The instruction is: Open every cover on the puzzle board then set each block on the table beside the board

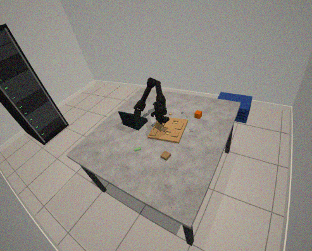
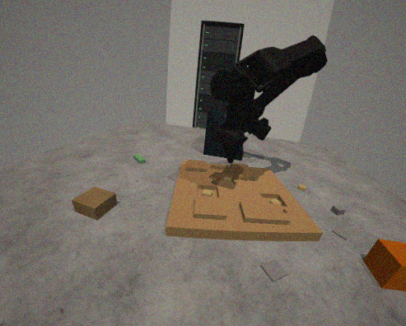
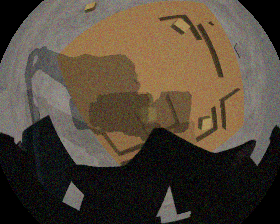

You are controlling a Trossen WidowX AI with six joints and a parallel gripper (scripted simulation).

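While the gripper [image 2: 231, 160] hangs fully closed and empty over the puzzle board [image 2: 232, 228], its tip seemingly just above the shadowed far corner

From my top camera I see a room with plain grey walls [image 1: 185, 38] and a floor [image 1: 52, 190] of large pale tiles with dark grout lines. A grey mottled table [image 1: 166, 187] on dark legs stands mid-room. At ten o'clock a tall black server rack [image 1: 7, 79] with small green lights leans in view. At two o'clock a blue crate [image 1: 242, 102] sits on the floor behind the table. Light is soft and even.
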